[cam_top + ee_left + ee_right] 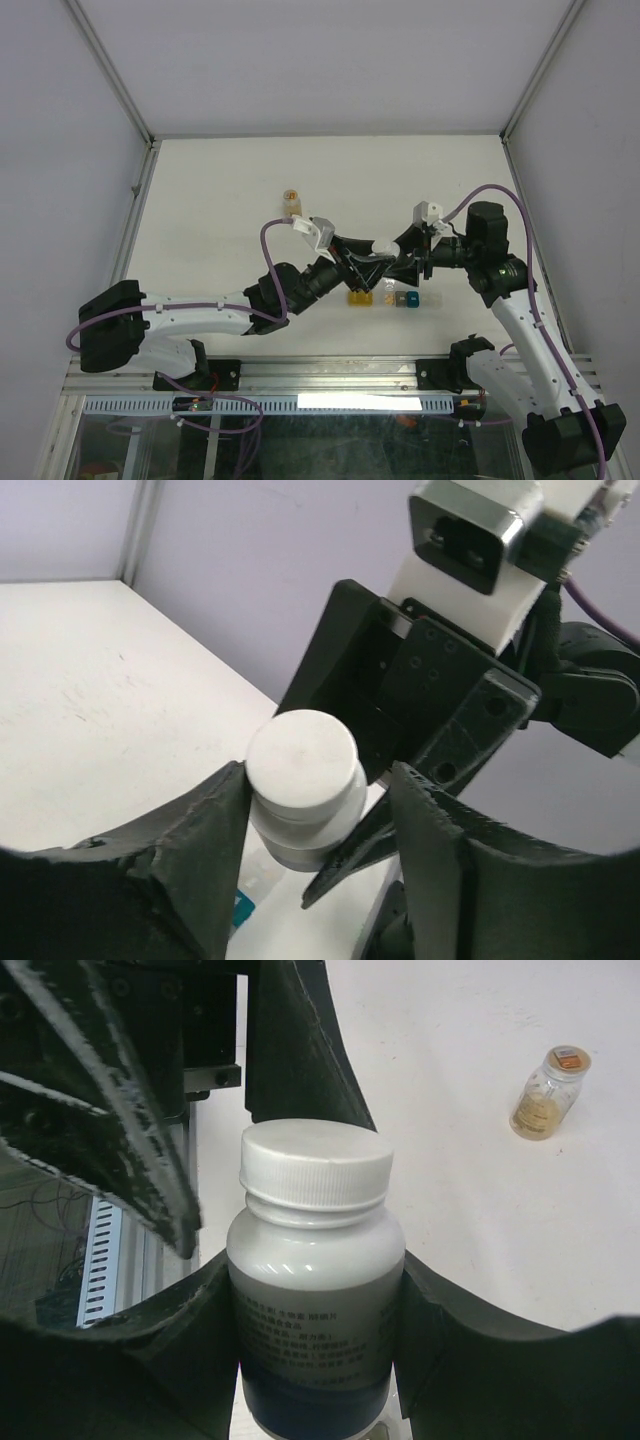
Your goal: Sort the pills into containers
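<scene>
A white pill bottle [315,1260] with a white screw cap [302,757] is held above the table, my right gripper [315,1268] shut on its labelled body. My left gripper [318,780] stands around the cap: its left finger [215,820] touches the cap, while a gap shows between the cap and the right finger [420,820]. In the top view the two grippers meet at the bottle [383,245]. Just below them the containers [384,297] lie in a short strip: yellow [360,297], clear, and blue-teal [407,298]. No loose pills are visible.
A small amber bottle [291,200] stands on the white table [220,210] behind the left arm, also visible in the right wrist view as the amber bottle [548,1093]. Grey walls enclose the table on three sides; a metal rail [330,372] runs along the near edge.
</scene>
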Controlling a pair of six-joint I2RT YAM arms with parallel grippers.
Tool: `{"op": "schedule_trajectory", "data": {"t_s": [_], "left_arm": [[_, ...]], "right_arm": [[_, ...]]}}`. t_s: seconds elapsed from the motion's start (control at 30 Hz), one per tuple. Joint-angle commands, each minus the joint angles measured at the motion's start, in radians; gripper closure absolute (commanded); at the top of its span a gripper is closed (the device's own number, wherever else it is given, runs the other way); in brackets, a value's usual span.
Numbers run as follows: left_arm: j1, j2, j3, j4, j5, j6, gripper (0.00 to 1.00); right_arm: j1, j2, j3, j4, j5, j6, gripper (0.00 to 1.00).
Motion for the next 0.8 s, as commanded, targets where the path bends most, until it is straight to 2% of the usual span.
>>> {"op": "schedule_trajectory", "data": {"t_s": [0.0,0.23,0.47,0.6,0.77], "left_arm": [[-0.027,-0.034,0.005,-0.053,0.065,0.002,0.36],[-0.027,-0.088,-0.017,-0.105,0.042,0.002,0.11],[-0.025,-0.220,-0.091,-0.175,0.019,0.020,0.03],[0.006,-0.312,-0.081,-0.229,0.183,0.071,0.01],[0.183,-0.310,0.030,-0.372,0.520,0.013,0.01]], "right_arm": [[-0.008,0.002,0.014,0.070,-0.002,0.022,1.00],[-0.008,0.002,0.014,0.066,-0.009,0.018,1.00],[-0.008,0.002,0.013,0.052,-0.034,-0.004,1.00],[-0.008,0.010,0.016,0.030,-0.083,-0.035,1.00],[-0.008,0.021,0.019,-0.005,-0.163,-0.071,1.00]]}}
